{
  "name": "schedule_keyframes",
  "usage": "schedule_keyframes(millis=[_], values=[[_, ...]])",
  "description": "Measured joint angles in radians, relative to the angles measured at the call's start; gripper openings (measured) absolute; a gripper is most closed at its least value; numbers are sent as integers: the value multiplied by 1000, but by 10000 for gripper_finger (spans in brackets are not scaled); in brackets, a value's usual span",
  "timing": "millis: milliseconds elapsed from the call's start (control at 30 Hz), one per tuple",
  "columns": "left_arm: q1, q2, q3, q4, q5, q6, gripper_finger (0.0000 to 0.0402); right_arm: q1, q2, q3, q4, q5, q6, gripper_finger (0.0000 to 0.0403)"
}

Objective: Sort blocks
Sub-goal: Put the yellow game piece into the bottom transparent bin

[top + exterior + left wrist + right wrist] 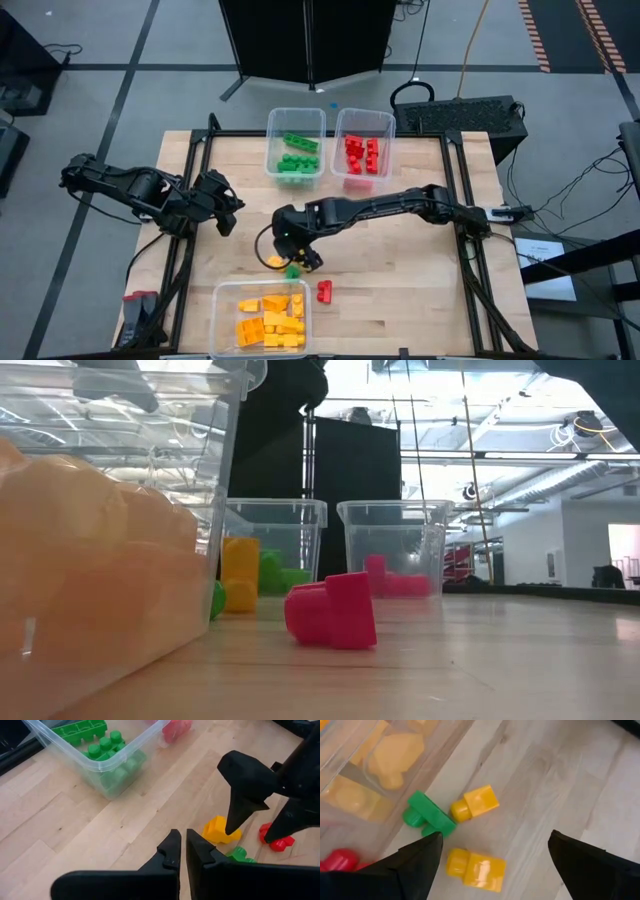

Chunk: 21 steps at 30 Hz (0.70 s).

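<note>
Though tipped sideways, red block (333, 611)

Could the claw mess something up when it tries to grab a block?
Maybe. The right claw hangs open over two yellow blocks and a green block lying close together, so it might pinch two at once or knock one away. They also sit right beside the yellow tub, so a finger could bump its wall.
</note>
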Motion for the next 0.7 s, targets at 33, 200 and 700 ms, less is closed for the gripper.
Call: schedule_keyframes(millis=[33, 200, 700], values=[[0, 0, 0, 0, 0, 0, 0, 0, 0, 0, -1, 0, 15, 356], [0, 0, 0, 0, 0, 0, 0, 0, 20, 2, 5, -1, 62, 356], [0, 0, 0, -23, 0, 0, 0, -3, 103, 0, -35, 5, 78, 340]])
